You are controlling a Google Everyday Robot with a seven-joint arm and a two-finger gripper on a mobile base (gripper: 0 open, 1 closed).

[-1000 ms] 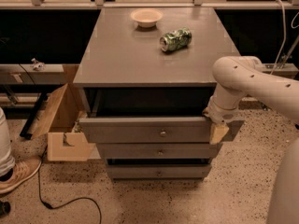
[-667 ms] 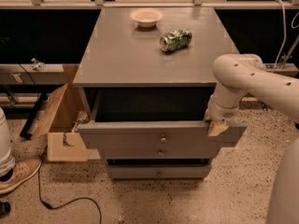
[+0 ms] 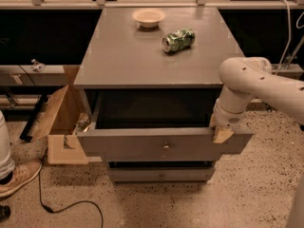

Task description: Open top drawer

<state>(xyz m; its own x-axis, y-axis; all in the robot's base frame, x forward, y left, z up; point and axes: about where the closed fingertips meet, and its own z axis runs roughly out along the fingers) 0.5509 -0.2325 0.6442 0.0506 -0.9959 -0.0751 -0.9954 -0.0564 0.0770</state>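
gripper (image 3: 222, 134) is at the right end of the top drawer (image 3: 133, 146), on the upper edge of the front panel, with the white arm (image 3: 247, 87) coming in from the right.

Change over the last second: the drawer front has come out toward the camera and the gripper has travelled with it. That travel has kept on through the second, about as much late as early. The dark cavity behind the front panel is now wide and clearly exposed under the cabinet (image 3: 142, 56) top. My read is that the drawer is mostly open and the task is close to done. What's left is a short bit of pull, or a release.

Gripper state: can't tell whether it is spread or pressed together. It is touching the drawer's top edge near the right corner, and a tan part sits on the outer face of the panel. It could be hooked over the edge or clamping it. It is not on the brass knob (image 3: 166, 147), which sits free at the centre of the front.

The bottom drawer looks slightly open. The bowl (image 3: 148, 17) and green can (image 3: 178, 40) are on the cabinet top, well away from the action. An open cardboard box (image 3: 57, 122) sits on the floor just left of the drawer.
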